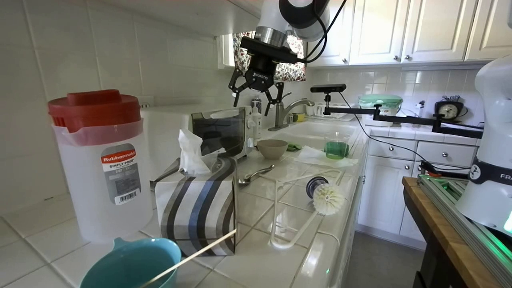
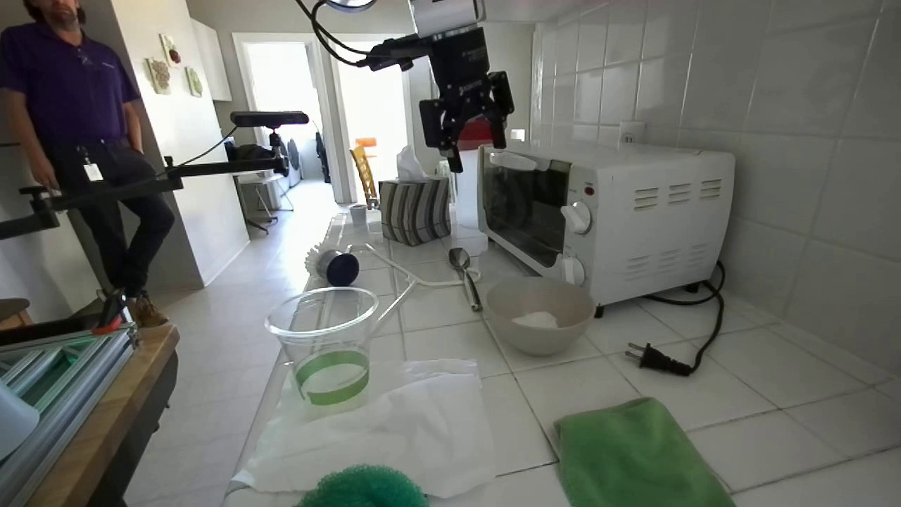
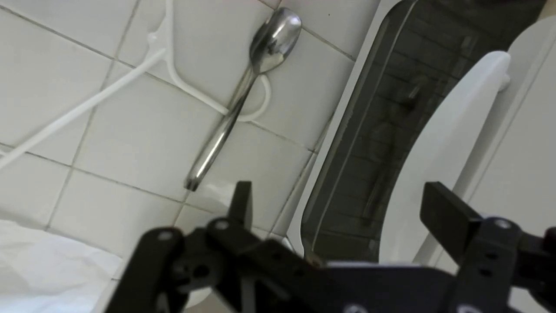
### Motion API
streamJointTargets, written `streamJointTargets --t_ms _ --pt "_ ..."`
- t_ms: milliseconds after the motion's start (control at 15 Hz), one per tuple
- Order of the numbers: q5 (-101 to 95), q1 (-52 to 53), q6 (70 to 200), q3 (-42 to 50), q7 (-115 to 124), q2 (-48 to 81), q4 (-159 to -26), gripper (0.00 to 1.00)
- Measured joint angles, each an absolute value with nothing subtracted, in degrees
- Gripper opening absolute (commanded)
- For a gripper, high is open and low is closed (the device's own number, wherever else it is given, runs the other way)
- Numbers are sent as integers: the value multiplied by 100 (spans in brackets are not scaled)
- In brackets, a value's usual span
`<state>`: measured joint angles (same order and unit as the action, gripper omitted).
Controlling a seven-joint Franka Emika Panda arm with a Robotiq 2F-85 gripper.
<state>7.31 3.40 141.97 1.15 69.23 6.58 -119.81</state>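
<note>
Gripper (image 1: 251, 109) spread wide, its two fingers (image 3: 449, 217) well apart, nothing held, no contact visible. Hangs above the worktop (image 3: 126, 161), near the front of the toaster oven (image 2: 654, 218). Wrist view: the oven's white door handle (image 3: 441, 139) shows beyond and partly between the fingers; the spoon (image 3: 223, 129) lies in front of the oven, across the hook of the white hanger (image 3: 89, 103).

Counts: 1 toaster oven, door shut, 2 knobs visible in an exterior view. 1 spoon, metal. 1 hanger. 1 brush (image 1: 330, 199) with pale bristles, by the hanger; on it or beside it, can't tell. 1 striped tissue box (image 1: 200, 208), tissue sticking out. 1 pitcher (image 1: 88, 180), red lid on, behind the box. 1 teal cup (image 1: 124, 260), with 1 thin stick (image 1: 200, 252) leaning in it. 1 beige bowl (image 1: 272, 151), something white inside, near the oven's corner. 1 clear cup (image 2: 320, 345), upright on 1 white paper sheet (image 2: 422, 436). 1 green cloth (image 2: 626, 458). 1 green scrubber (image 2: 366, 489), partly cut off. 1 plug (image 2: 665, 361), lying loose on the worktop beside the oven.
</note>
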Motion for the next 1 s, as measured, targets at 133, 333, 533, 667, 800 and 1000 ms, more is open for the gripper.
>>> streamJointTargets --t_ms 133,333,533,667,800,1000 --pt "730 337 14226 132 6979 665 -11988 100" --pt "730 319 14322 146 7036 678 -12029 100" --pt "730 283 14436 178 7057 685 -12105 100" --pt "730 276 14473 217 7068 691 -12134 100" --pt "730 271 14563 246 7086 691 -12187 100" --pt "730 269 14722 280 7148 689 -12290 100"
